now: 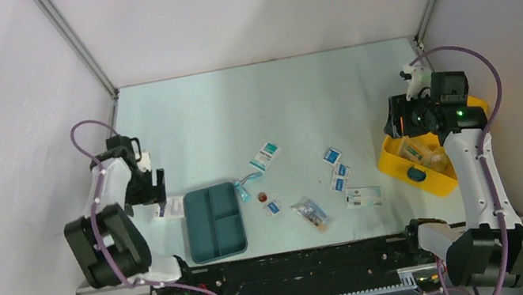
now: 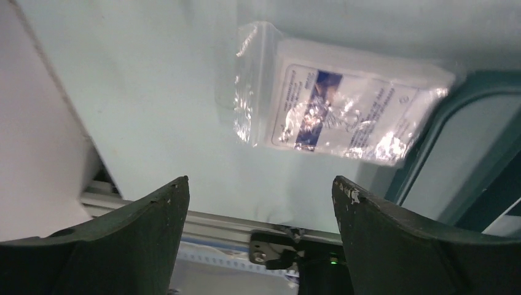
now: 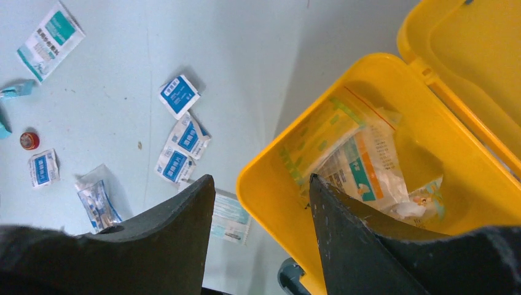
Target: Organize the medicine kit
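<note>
I see plain white walls (image 1: 235, 7) closing in a pale green table (image 1: 297, 93) on three sides, with metal struts (image 1: 74, 44) rising from its far corners. Light is even, and a slotted rail (image 1: 307, 294) lines the near edge.

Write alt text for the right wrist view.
An open bright-yellow plastic medicine case, hinged lid tipped back, holds several plastic-wrapped packets; the right end effector hangs open and empty over its rim. Left of it, small white-and-blue packets, a clear plastic bag and a small red cap lie scattered on the pale table.
</note>
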Controlling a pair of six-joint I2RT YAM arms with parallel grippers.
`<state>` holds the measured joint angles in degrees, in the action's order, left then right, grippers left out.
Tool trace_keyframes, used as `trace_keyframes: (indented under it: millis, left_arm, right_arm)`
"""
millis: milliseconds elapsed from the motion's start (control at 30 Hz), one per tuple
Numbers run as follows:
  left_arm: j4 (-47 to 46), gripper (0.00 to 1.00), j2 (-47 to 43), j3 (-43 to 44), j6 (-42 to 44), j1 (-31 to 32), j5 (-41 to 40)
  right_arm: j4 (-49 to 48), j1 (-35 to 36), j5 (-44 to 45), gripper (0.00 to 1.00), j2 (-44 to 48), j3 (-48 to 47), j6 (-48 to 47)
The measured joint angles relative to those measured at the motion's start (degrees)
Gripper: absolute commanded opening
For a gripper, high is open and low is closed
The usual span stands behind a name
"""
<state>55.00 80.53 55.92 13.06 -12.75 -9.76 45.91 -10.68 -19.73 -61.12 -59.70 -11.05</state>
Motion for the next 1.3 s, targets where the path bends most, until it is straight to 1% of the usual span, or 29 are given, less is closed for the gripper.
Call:
trace_keyframes:
  millis: [167, 267, 333, 467, 500, 533, 567, 600, 633, 667, 700, 733, 933, 1000, 1033, 1067, 1100, 1133, 1167, 1233, 1300]
  left_arm:
    - [1.57, 0.86, 10.73, 5.99, -6.25, -7.43, 8.59]
    - [1.66, 0.83, 14.53, 6.69, -10.54, -10.34, 14.10]
    - [2.03, 0.78, 16.65, 6.69, -13.27, -11.37, 17.25]
    - [1.99, 0.62, 19.43, 6.69, -16.63, -12.04, 21.88]
    - [1.90, 0.59, 19.96, 6.69, -17.29, -12.13, 22.40]
    - [1.97, 0.54, 20.74, 6.91, -17.75, -12.20, 22.88]
    - [1.97, 0.51, 21.42, 7.21, -18.25, -12.28, 23.19]
    - [2.01, 0.45, 22.16, 7.74, -18.95, -12.35, 23.54]
    - [1.90, 0.40, 22.69, 8.31, -19.45, -12.39, 23.74]
    - [1.68, 0.33, 22.95, 8.74, -19.76, -12.41, 23.85]
    - [1.36, 0.29, 23.02, 9.22, -20.37, -12.41, 23.91]
    - [0.94, 0.21, 23.04, 9.88, -21.09, -12.44, 24.02]
    - [-3.45, 0.02, 23.43, 14.51, -23.34, -12.20, 23.89]
    - [-4.94, 0.00, 23.43, 15.37, -23.63, -11.93, 23.89]
    - [-5.55, 0.01, 23.43, 15.61, -23.61, -11.72, 23.87]
    - [-6.16, 0.08, 23.43, 15.67, -23.61, -11.43, 23.80]
    - [-6.54, 0.25, 23.43, 15.67, -23.61, -11.10, 23.65]
    - [-6.75, 0.34, 23.41, 15.67, -23.63, -10.64, 23.45]
    - [-6.88, 0.49, 23.30, 15.65, -23.56, -10.21, 23.17]
    - [-7.58, 0.60, 22.32, 14.78, -23.74, -9.51, 22.03]
    - [-7.74, 0.63, 20.00, 12.66, -24.33, -9.22, 21.05]
  right_arm:
    - [0.22, 1.31, -0.72, 0.63, -0.11, -1.75, 0.07]
    - [0.33, 1.49, -0.72, 0.63, -0.11, -1.84, 0.09]
    - [0.35, 1.49, -0.72, 0.63, -0.11, -1.84, 0.09]
    - [0.33, 1.49, -0.70, 0.63, -0.37, -1.84, 0.09]
    - [0.31, 1.49, -0.68, 0.63, -0.55, -1.84, 0.09]
    - [0.33, 1.49, -0.68, 0.63, -0.79, -1.84, 0.09]
    - [0.31, 1.49, -0.66, 0.63, -1.03, -1.84, 0.11]
    - [0.31, 1.49, -0.61, 0.63, -1.25, -1.84, 0.11]
    - [0.31, 1.49, -0.46, 0.63, -1.36, -1.84, 0.11]
    - [0.31, 1.49, -0.31, 0.63, -1.38, -1.84, 0.11]
    - [0.31, 1.49, -0.20, 0.63, -1.38, -1.84, 0.09]
    - [0.31, 1.49, -0.07, 0.63, -1.38, -1.84, 0.11]
    - [0.31, 1.49, 1.33, 0.63, -1.38, -1.84, 0.09]
    - [0.31, 1.49, 1.66, 0.63, -1.38, -1.84, 0.09]
    - [0.31, 1.49, 1.92, 0.63, -1.38, -1.84, 0.07]
    - [0.31, 1.49, 2.12, 0.63, -1.38, -1.84, 0.09]
    - [0.31, 1.49, 2.34, 0.63, -1.36, -1.84, 0.07]
    - [0.31, 1.49, 2.43, 0.63, -1.36, -1.84, 0.07]
    - [0.31, 1.49, 2.56, 0.63, -1.33, -1.84, 0.07]
    - [0.33, 1.49, 2.73, 0.63, -1.27, -1.84, 0.04]
    - [0.39, 1.49, 2.75, 0.63, -1.14, -1.84, 0.02]
